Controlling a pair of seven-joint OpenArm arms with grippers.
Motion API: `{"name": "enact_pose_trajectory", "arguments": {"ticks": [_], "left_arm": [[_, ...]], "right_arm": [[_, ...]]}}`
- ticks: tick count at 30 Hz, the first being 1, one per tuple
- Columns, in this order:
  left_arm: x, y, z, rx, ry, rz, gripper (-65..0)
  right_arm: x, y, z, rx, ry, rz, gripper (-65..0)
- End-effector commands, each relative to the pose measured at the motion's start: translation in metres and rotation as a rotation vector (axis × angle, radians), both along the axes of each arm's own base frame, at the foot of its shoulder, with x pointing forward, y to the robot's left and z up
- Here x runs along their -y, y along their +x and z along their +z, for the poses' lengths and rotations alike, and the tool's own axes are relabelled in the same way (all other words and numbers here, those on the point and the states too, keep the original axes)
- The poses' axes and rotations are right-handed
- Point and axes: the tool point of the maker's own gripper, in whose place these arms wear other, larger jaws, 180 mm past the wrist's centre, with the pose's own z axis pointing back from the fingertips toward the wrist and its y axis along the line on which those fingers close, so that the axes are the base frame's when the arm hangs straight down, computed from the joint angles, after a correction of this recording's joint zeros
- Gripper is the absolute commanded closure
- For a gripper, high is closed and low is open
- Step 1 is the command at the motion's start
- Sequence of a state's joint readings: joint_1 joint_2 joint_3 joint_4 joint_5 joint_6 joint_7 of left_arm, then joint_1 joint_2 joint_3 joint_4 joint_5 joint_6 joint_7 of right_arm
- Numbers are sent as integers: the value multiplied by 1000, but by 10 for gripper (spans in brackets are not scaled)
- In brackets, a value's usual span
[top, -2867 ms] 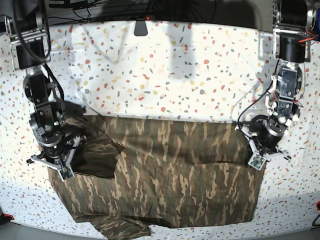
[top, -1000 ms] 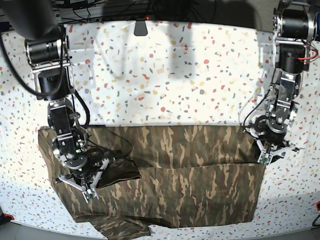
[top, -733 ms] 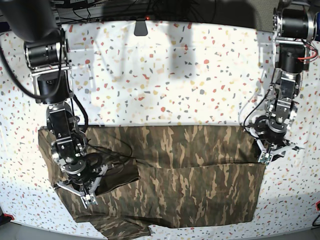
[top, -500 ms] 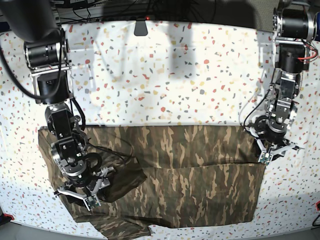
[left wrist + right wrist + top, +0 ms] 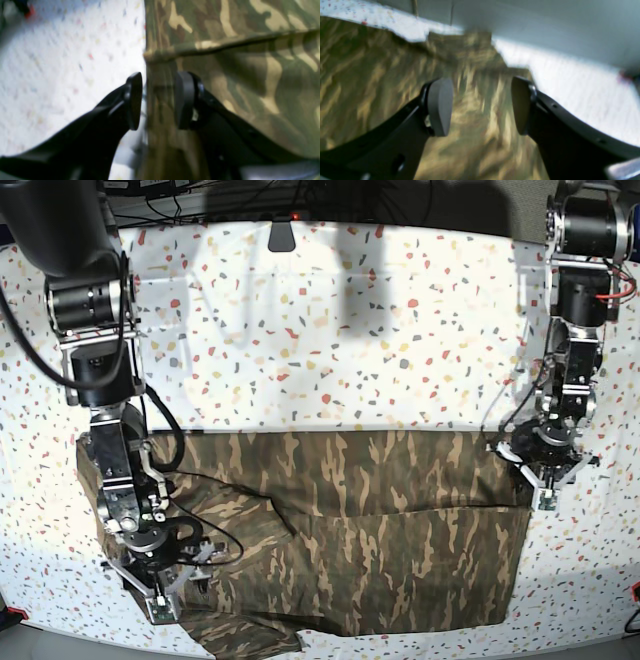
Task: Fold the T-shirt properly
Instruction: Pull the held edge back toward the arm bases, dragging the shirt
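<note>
The camouflage T-shirt (image 5: 380, 520) lies spread on the table, its near half doubled over along a crease. In the base view my right gripper (image 5: 160, 605) hovers over the shirt's front left part. In the right wrist view, my right gripper (image 5: 482, 105) stands wide open above blurred cloth (image 5: 370, 75), with nothing between the fingers. At the shirt's right edge sits my left gripper (image 5: 546, 496). The left wrist view shows my left gripper (image 5: 156, 100) partly open, its pads astride the shirt's side edge (image 5: 160, 82) just below a hem fold (image 5: 225, 42).
The table wears a white cover with coloured speckles (image 5: 330, 330). A small dark mount (image 5: 281, 235) sits at the back edge. Cables trail along both arms. The shirt's lower sleeve (image 5: 250, 638) reaches the table's front edge.
My right gripper has opened and let go of the folded sleeve part, which now lies flat, and it has moved down-left toward the front edge. The left gripper has moved lower and partly opened.
</note>
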State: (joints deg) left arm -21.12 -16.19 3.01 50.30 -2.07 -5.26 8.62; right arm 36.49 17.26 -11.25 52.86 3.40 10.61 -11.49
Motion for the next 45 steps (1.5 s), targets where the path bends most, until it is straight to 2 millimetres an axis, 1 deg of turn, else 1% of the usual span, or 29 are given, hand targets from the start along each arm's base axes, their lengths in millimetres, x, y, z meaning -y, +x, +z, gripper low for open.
{"name": "enact_pose_trajectory", "arguments": {"ticks": [1,2,4,6,9,12,15,18,22,27,30,32,35,37,42,45], "left_arm": [[-3,16,27,56,-39,22,-220],[1,15,27,25,-93,37,-220],[14,15,32,15,-164,34,-220],[29,13,39,51,-185,5,-220],[51,5,40,112,-198,-31,-220],[72,-10,22,105,-199,-52,-220],[86,-24,5,67,-194,-66,-220],[88,-28,2,69,-198,-67,-220],[86,-31,-2,56,-195,-65,-220],[84,-43,-16,7,-189,-60,-219],[83,-51,-31,-97,-186,-49,-219],[82,-61,-45,-191,-179,-40,-219],[77,-78,-62,-323,-164,-28,-219],[73,-86,-70,-388,-153,-24,-219],[64,-97,-77,-447,-134,-12,-219],[61,-110,-85,-490,-126,-7,-219]], "right_arm": [[7,9,26,62,1,-16,-369],[8,8,23,55,1,-18,-369],[11,3,15,41,-4,-22,-369],[14,-3,3,18,1,-31,-369],[18,-18,-22,-24,8,-40,-368],[23,-35,-48,-73,17,-57,-368],[33,-48,-64,-99,44,-89,-368],[43,-61,-78,-124,89,-119,-368],[50,-77,-95,-163,117,-122,-368],[50,-100,-121,-224,124,-111,-368],[49,-111,-133,-265,123,-108,-368],[49,-118,-140,-290,118,-111,-368],[50,-127,-148,-317,112,-110,-368],[51,-136,-152,-345,101,-110,-368],[61,-159,-151,-366,53,-101,-368],[67,-174,-151,-383,38,-96,-368]]}}
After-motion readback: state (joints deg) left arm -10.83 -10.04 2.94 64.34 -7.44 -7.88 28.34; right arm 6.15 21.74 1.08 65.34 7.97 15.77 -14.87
